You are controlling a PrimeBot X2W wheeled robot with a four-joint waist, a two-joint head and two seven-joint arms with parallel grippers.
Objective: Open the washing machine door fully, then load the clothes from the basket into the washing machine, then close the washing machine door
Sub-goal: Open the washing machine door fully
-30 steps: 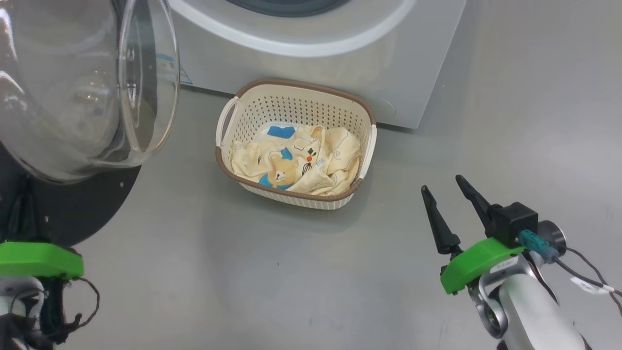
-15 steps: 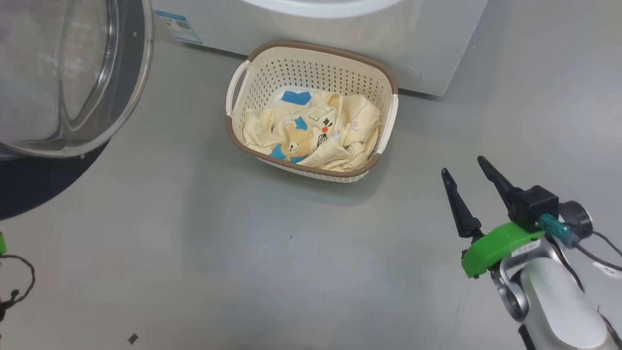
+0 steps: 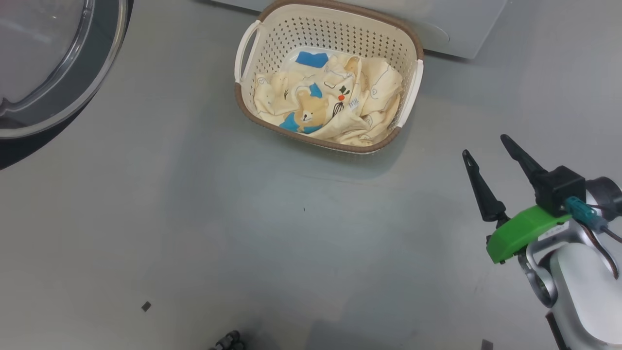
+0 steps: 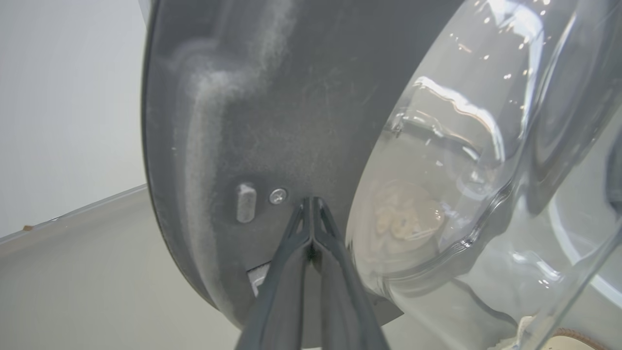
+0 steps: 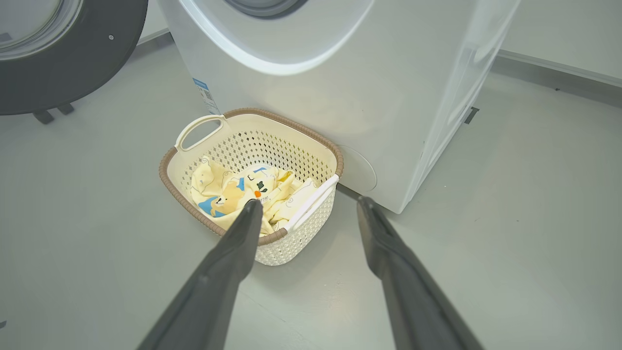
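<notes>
Two tools, left tool (image 4: 311, 201) pinched closed at the washing machine door (image 4: 233, 121), right tool (image 3: 485, 144) wide apart, empty

The head view has tilted; the washing machine door has swung further open. The basket (image 3: 340, 34) now lies at the top edge, with less of the washing machine (image 3: 461, 29) showing behind it. The washing machine door (image 3: 48, 48) has slid into the upper-left corner. The right hand (image 3: 486, 146) appears higher and further right. A dark scrap (image 3: 146, 306) on the floor (image 3: 311, 243) has entered view.
</notes>
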